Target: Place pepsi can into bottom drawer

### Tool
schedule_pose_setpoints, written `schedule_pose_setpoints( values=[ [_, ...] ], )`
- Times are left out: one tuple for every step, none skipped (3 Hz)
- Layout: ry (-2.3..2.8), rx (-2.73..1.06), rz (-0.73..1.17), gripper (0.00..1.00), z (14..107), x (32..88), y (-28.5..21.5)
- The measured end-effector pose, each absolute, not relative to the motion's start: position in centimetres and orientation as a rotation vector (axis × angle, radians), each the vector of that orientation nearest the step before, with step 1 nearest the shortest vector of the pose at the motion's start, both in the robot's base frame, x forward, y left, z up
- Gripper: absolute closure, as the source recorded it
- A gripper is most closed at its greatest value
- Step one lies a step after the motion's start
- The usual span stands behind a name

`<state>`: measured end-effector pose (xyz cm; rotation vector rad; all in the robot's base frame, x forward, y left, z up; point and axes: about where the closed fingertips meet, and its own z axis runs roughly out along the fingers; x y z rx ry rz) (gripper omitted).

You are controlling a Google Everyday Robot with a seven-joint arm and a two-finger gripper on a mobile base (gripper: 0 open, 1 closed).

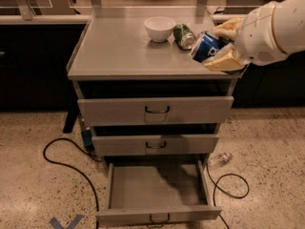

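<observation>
The blue pepsi can point(206, 45) is held tilted in my gripper point(220, 46), above the right side of the cabinet top. The tan fingers point(227, 61) are closed on the can from above and below. My white arm point(271, 27) comes in from the right. The bottom drawer point(157, 190) is pulled out at floor level, a wide flat grey tray with nothing in it and a dark wire handle point(159, 218) on its front.
A white bowl point(159, 27) and a green can point(184, 35) lying on its side are on the grey cabinet top point(119, 51). Two taller drawers point(155, 111) are slightly open above. Black cables point(66, 161) and a small clear bottle point(219, 159) lie on the speckled floor.
</observation>
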<state>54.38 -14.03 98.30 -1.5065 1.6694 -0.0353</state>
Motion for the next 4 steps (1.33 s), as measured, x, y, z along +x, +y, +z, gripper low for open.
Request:
schedule_pose_setpoints(
  values=[
    [1.670, -1.507, -0.035, 1.00, 98.3, 54.4, -14.0],
    [1.702, -1.546, -0.027, 1.00, 94.7, 53.0, -13.3],
    [1.710, -1.534, 0.026, 1.00, 89.4, 49.6, -11.9],
    [1.782, -1.465, 0.105, 1.00, 83.0, 45.1, -12.2]
  ],
)
